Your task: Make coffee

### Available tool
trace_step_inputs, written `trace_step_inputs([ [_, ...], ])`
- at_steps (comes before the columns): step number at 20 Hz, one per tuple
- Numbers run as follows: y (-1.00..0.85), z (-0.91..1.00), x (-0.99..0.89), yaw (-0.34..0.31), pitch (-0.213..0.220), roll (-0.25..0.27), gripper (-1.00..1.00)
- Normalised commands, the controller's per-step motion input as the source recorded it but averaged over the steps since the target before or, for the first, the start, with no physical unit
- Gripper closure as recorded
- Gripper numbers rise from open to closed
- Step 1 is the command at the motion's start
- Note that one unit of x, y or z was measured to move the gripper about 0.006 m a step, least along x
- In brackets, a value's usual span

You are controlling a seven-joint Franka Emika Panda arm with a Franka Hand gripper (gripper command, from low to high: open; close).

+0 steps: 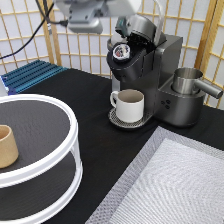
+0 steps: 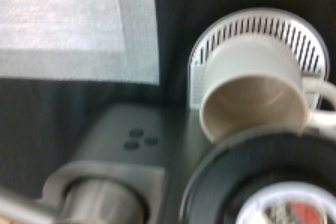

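The coffee pod [image 1: 120, 51], white with a dark printed top, sits in the open pod holder of the dark grey coffee machine [image 1: 160, 75]. The machine's lid [image 1: 142, 25] stands raised behind it. A cream mug [image 1: 129, 105] with a handle stands empty on the machine's drip tray [image 1: 116, 120]. My gripper [image 1: 92, 15] hangs at the exterior view's top, above and to the left of the pod, holding nothing that shows. The wrist view looks down on the pod [image 2: 289, 207], the mug [image 2: 255, 100] and the drip tray [image 2: 255, 30].
A steel cup [image 1: 187, 80] with a side handle sits on the machine's right part. A tan handleless cup [image 1: 7, 146] stands on a white two-tier round stand [image 1: 60, 107] at the left. A grey mat [image 1: 175, 185] lies at the bottom right. A blue rack [image 1: 32, 74] lies at the back left.
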Motion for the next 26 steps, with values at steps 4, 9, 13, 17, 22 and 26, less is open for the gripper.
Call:
trace_step_inputs([
  [4, 0.89, 1.0, 0.12, -0.067, -0.002, -0.123, -1.0],
  [9, 0.77, 0.64, 0.19, -0.092, 0.0, -0.196, -1.0],
  [13, 0.63, 0.2, 0.24, -0.074, 0.028, -0.268, -1.0],
  [17, 0.25, 0.0, 0.43, -0.02, 0.136, -0.269, -1.0],
  [22, -0.05, -0.01, 0.32, 0.0, 0.216, -0.204, -1.0],
  [26, -0.08, -0.02, 0.28, -0.008, 0.238, -0.17, -1.0],
])
